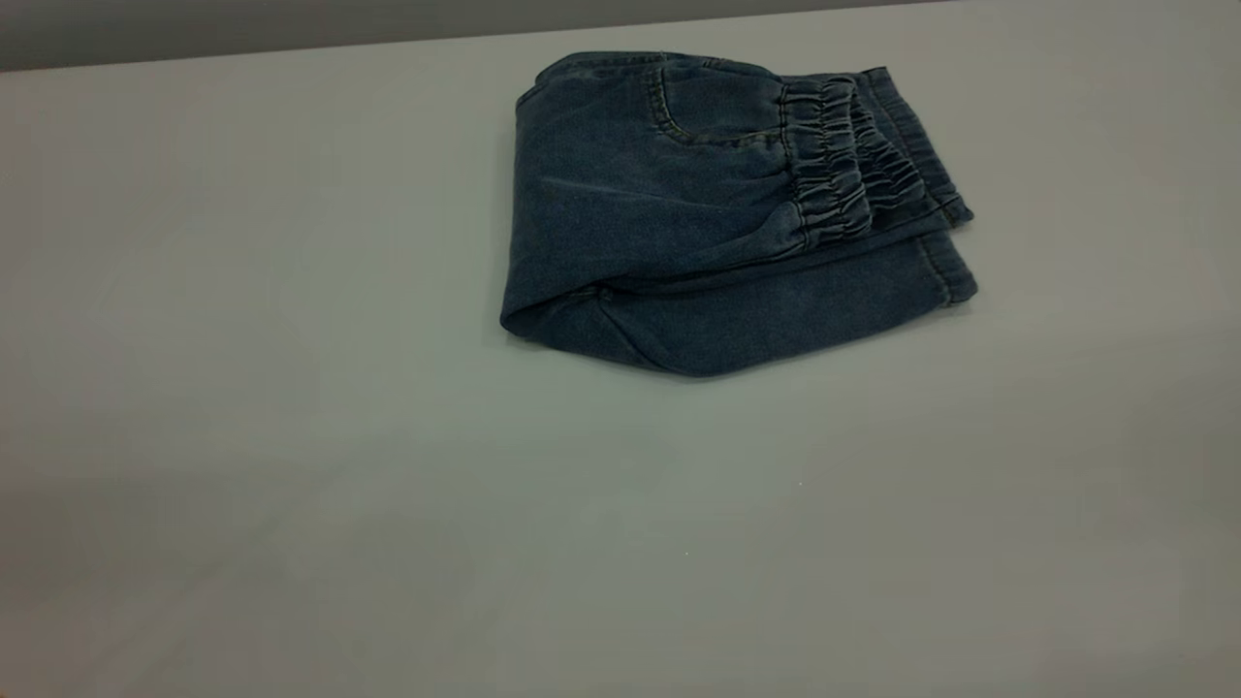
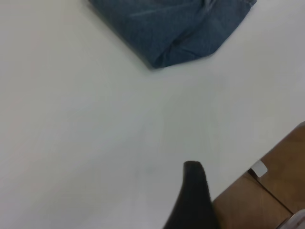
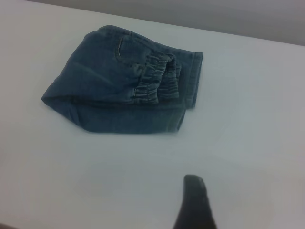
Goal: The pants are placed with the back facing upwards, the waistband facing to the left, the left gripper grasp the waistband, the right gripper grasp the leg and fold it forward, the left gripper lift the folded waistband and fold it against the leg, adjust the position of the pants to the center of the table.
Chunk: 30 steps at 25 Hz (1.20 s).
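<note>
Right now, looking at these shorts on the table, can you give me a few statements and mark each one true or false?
1. The denim shorts lie folded into a compact bundle. True.
2. The ruched waistband lies on top of the fold, near the leg hems. True.
3. A gripper is clamped on the shorts. False: the left gripper's fingertip and the right gripper's fingertip are both apart from the shorts, over bare table.
4. The shorts sit near the table's front edge in the exterior view. False: they lie towards the far edge.
</note>
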### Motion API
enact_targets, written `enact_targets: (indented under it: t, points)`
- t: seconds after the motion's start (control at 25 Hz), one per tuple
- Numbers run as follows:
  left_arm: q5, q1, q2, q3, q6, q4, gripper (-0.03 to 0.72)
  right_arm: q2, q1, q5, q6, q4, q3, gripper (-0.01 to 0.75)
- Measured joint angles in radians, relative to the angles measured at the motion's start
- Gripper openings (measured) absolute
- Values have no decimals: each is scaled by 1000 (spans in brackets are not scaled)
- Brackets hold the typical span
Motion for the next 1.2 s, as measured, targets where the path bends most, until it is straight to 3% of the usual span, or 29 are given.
enact_targets:
  t: [0.52, 0.72, 1.04, 1.2]
  points:
    - [3, 23, 0, -1, 1, -4, 506, 0, 0, 0, 0, 0, 0, 437]
    - [4, 170, -1, -1, 1, -6, 506, 0, -3, 0, 0, 0, 0, 437]
    - [4, 491, -80, -1, 3, -6, 506, 0, -94, 0, 0, 2, 0, 437]
    - [4, 553, -144, -1, 4, -6, 506, 0, -103, 0, 0, 4, 0, 437]
